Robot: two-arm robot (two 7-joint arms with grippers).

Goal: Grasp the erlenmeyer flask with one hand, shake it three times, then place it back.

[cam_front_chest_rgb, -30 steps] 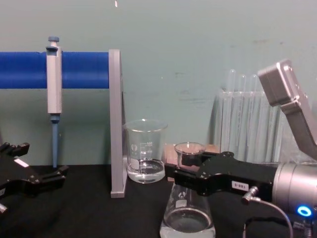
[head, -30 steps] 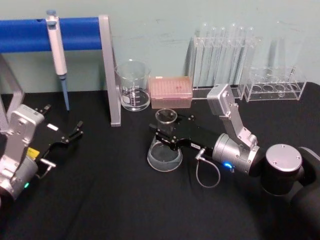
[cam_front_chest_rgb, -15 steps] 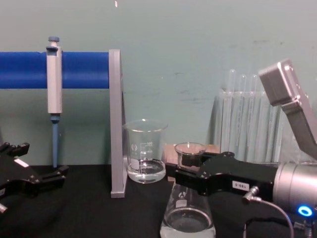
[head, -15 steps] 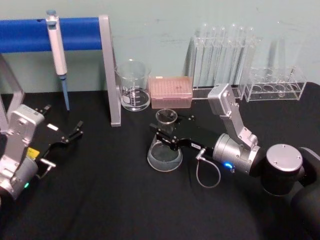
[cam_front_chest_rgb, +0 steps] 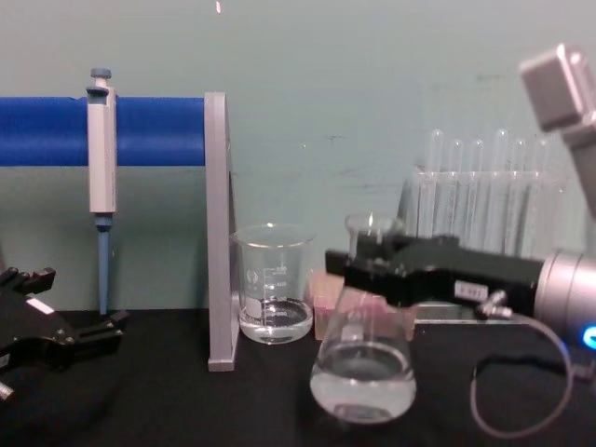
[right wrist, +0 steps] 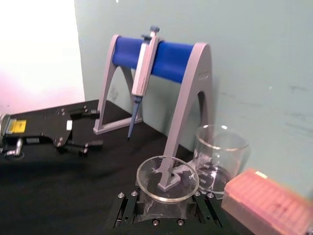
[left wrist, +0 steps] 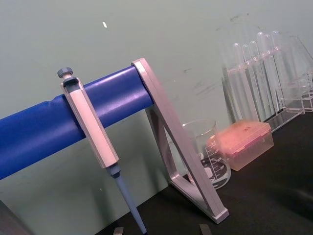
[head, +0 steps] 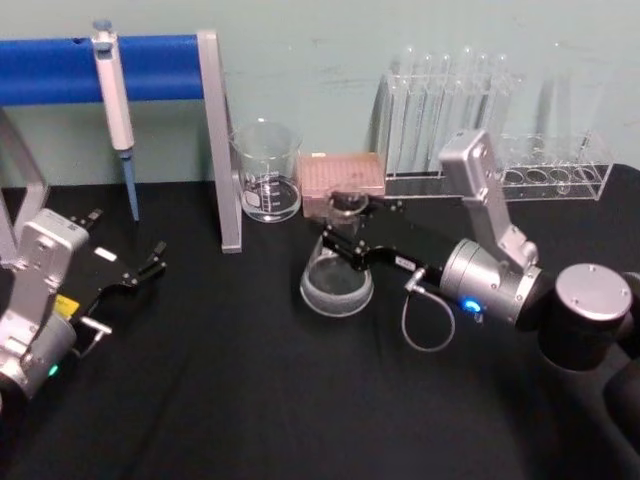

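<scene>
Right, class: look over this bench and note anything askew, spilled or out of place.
Only the erlenmeyer flask stands out: the right gripper is shut on its neck, and it hangs slightly tilted, seemingly off the table. Its liquid is inside; no spill shows. The left gripper sits parked at the left.

A black table (head: 250, 400) is carrying a pipette stand (head: 218, 140), a beaker (head: 266, 175), a pink box (head: 330, 172) and a test-tube rack (head: 425, 125).

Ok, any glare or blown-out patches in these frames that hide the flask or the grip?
Right wrist view: the room behind the open, parked left gripper is washed out white, well away from the erlenmeyer flask. Chest view: flask evenly lit, liquid readable, right gripper shut on its neck. Head view: black table swallows shadows.
</scene>
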